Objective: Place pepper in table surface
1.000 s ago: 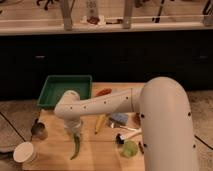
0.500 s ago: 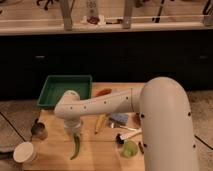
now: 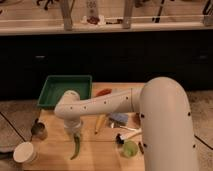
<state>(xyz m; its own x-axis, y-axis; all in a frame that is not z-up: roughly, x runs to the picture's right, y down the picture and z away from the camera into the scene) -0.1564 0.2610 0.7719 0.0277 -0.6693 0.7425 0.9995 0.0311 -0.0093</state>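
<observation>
The green chili pepper (image 3: 76, 146) hangs point down from my gripper (image 3: 75, 132), its tip at or just over the light tan wooden table surface (image 3: 102, 152). The gripper sits at the end of my white arm, over the left front part of the table, in front of the dark green tray (image 3: 64, 91). The wrist hides the fingers.
A red-orange item (image 3: 103, 92) lies beside the tray and a yellow elongated item (image 3: 100, 123) right of the gripper. A blue item (image 3: 119, 118), a brush (image 3: 126, 135) and a green round item (image 3: 130, 148) lie at right. A small metal cup (image 3: 38, 131) and a white cup (image 3: 24, 152) stand at left.
</observation>
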